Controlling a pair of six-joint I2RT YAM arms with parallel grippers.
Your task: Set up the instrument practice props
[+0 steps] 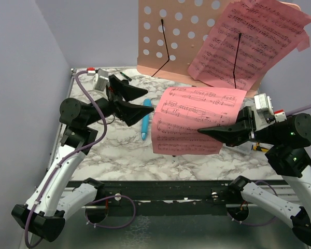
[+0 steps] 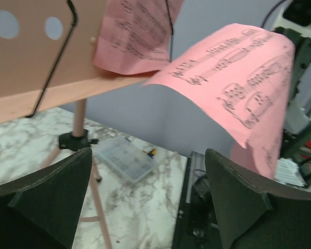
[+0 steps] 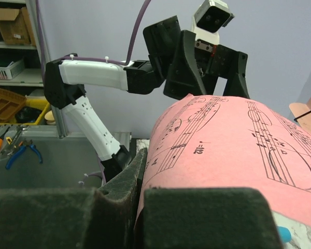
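Observation:
The salmon-pink music stand (image 1: 171,31) stands at the back of the table; its desk and pole also show in the left wrist view (image 2: 36,78). One pink sheet-music page (image 1: 251,41) rests on the stand's right side. My right gripper (image 1: 210,131) is shut on the second pink page (image 1: 194,119), holding it in the air over the table's middle; the page droops over the jaws in the right wrist view (image 3: 233,155). My left gripper (image 1: 140,99) is open and empty, just left of that page. The light-blue stick (image 1: 146,120) lies on the table below the left gripper.
A clear plastic box (image 2: 125,157) and a small yellow item (image 1: 257,147) lie on the marble table at the right. A dark pen (image 1: 125,76) lies at the back left. Grey walls close in the left and back sides.

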